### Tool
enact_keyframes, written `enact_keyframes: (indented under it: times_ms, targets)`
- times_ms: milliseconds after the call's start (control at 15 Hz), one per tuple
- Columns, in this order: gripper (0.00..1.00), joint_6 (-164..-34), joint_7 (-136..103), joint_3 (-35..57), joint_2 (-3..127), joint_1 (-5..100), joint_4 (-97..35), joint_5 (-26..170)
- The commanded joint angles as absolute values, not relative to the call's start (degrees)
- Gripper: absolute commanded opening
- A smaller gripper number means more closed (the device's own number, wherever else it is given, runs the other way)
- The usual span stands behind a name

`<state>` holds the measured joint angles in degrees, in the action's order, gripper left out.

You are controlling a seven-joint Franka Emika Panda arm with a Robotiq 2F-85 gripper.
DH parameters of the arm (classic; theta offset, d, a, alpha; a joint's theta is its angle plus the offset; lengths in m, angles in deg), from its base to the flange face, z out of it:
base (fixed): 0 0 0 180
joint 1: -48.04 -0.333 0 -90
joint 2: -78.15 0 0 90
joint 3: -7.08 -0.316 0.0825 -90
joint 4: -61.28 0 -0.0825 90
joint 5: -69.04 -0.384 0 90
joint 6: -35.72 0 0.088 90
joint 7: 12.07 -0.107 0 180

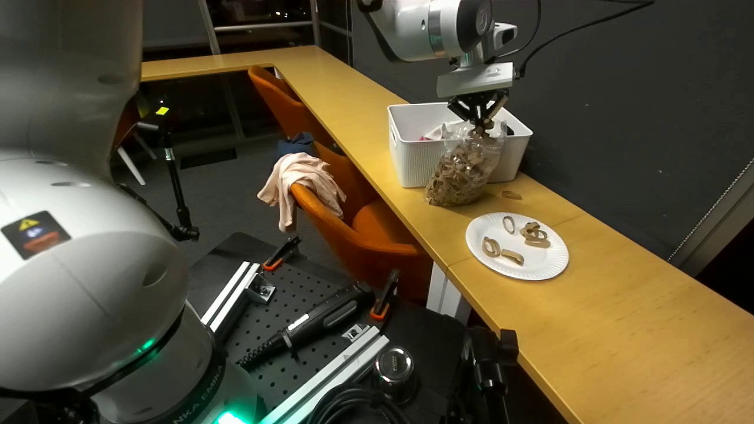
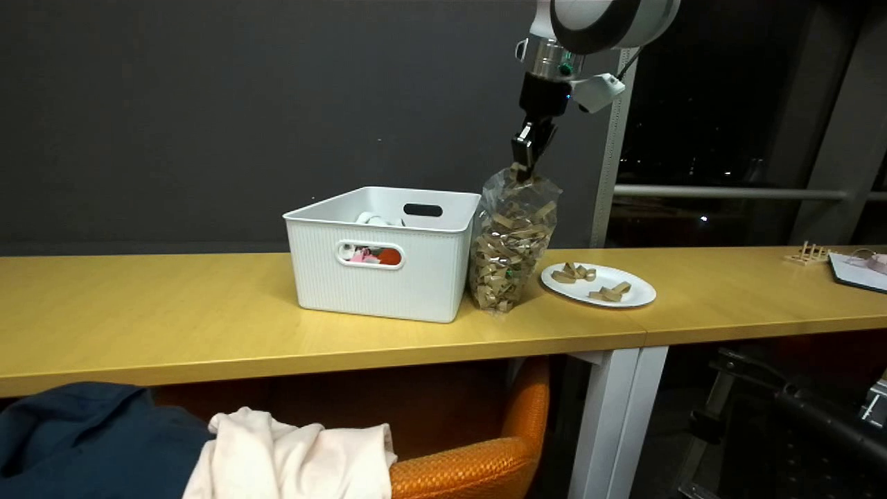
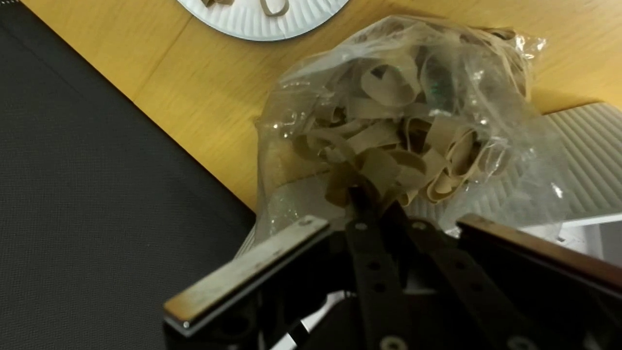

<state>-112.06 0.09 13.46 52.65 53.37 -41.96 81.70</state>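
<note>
The claw [image 3: 376,204] has its jaws nearly together, pinching a few tan loops [image 3: 381,170] at its tips, right at the mouth of a clear plastic bag [image 2: 511,242] filled with more of them. In an exterior view the slightly tilted bag stands on the wooden table [image 2: 173,298] at 6 o'clock below the tips, with the white basket [image 2: 374,291] just beside it at 8 o'clock from the claw and the paper plate [image 2: 644,292], bearing further loops, at 5 o'clock. In the wrist view the bag's bulk lies at 12 o'clock of the claw, the plate farther off at 11.
</note>
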Motion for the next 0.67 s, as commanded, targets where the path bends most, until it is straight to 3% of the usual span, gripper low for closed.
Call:
enact_keyframes:
  times_ms: [0, 533, 600]
  targets:
    - [0.4, -111.62, 0.03, 13.1, 51.4, 53.76, -40.03, 81.69]
    - [0.97, -112.64, -1.16, 13.65, 56.44, 53.34, -46.14, 82.38]
    - [1.0, -112.86, -1.26, 13.69, 58.28, 53.83, -48.21, 81.84]
